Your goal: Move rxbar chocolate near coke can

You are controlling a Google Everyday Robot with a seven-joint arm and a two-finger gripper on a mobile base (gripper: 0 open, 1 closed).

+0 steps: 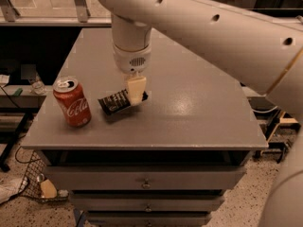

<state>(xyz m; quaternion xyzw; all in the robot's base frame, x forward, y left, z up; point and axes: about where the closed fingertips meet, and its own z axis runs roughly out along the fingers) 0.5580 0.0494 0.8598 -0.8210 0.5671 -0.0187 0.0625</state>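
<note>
**Robot arm holds a black snack bar just beside a red soda can**

Camera view: A thick white robot arm [213, 27] enters from the upper right of the frame and crosses to the upper centre. There its wrist turns straight down over a grey table [199, 112]. The gripper [136, 98] hangs at the centre left of the frame, pointing down at the tabletop. One cream-coloured finger [136, 86] shows in front; the other is hidden behind it.

The fingers are closed on the right end of the rxbar chocolate [114, 103]. The bar juts out to the left of the fingers and tilts down toward the lower left (a dark shadow lies under it on the table). The coke can [72, 102] stands upright at the left edge of the table, just beside the bar's free end and not touching it.
</note>
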